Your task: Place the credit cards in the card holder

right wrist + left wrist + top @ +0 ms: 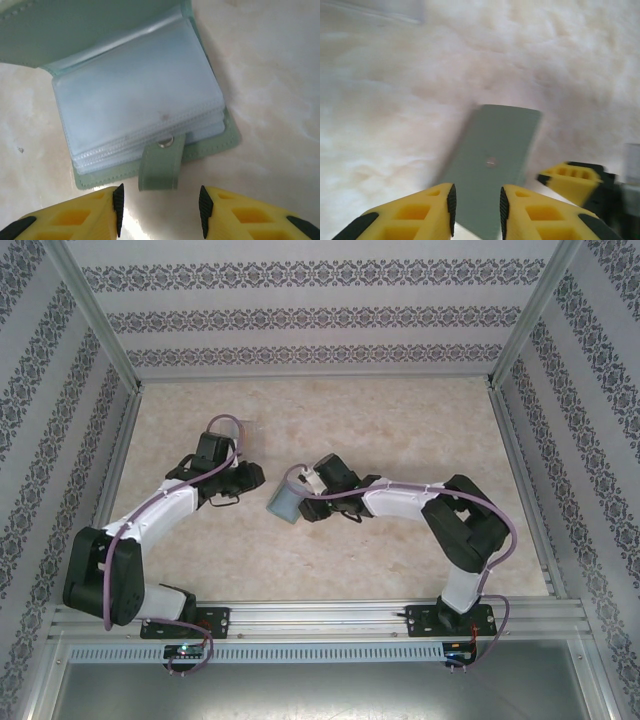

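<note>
Right jaws (pixel 160 209) released, just short of tab (pixel 160 169); holder (pixel 215 146) lies open on desk (pixel 270 75), between both arms.
Hold cover (pixel 495 150) back. Left jaws (pixel 477 207) are parted over it, gripping nothing. Likely next: spread top sleeve (pixel 135 95) first, without dragging the holder.

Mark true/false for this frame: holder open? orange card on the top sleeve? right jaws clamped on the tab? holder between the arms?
1. The card holder lies open, its clear sleeves showing. True.
2. An orange card lies on the top sleeve. False: no orange card shows there.
3. The right gripper is clamped on the snap tab. False: its jaws stand apart, with a gap either side of the tab.
4. In the top view the holder lies on the table between the left arm and the right arm. True.
</note>
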You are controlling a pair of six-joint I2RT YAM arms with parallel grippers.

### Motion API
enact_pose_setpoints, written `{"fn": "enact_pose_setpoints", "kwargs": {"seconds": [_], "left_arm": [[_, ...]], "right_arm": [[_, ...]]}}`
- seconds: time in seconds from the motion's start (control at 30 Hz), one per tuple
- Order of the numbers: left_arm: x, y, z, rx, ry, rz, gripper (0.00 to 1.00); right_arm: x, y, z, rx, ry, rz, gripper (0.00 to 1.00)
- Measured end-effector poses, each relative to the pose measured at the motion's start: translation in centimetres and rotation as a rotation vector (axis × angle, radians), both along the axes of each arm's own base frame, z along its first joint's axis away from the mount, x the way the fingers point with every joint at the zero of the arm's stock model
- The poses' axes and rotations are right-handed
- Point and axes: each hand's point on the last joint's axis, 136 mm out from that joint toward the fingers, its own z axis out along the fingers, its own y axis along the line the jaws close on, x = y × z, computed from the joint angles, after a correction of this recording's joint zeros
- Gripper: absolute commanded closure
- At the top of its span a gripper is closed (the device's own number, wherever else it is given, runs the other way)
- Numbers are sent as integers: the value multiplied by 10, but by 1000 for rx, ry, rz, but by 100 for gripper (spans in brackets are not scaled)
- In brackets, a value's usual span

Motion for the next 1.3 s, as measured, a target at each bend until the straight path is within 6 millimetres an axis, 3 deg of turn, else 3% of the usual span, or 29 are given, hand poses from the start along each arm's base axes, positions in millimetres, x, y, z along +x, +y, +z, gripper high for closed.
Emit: {"fn": "enact_pose_setpoints", "kwargs": {"seconds": [0.13,0.2,0.33,0.43,0.67,0.87,1.0,1.17,1.3], "left_arm": [[-2,4,-32,37,78,13,68],[-3,4,-48,46,114,12,67],[-3,-1,-65,40,150,-7,67],[-3,-11,-66,40,145,-37,66],[0,-35,-59,55,107,-116,66],[4,-59,-50,83,65,-192,66],[5,-72,-57,95,75,-229,66],[1,-94,-68,111,95,-283,65],[2,-112,-68,133,83,-317,65]], "right_arm": [[6,7,-1,-9,-15,31,54],[9,11,-4,-15,-15,44,60],[12,14,-13,-29,-11,61,66],[11,14,-15,-27,-15,68,66],[9,10,-19,-6,-51,64,82],[-5,-10,-17,48,-91,24,78],[0,-22,-17,91,-118,-37,77],[5,-40,-19,173,-153,-125,85],[12,-42,-13,213,-171,-160,86]]}}
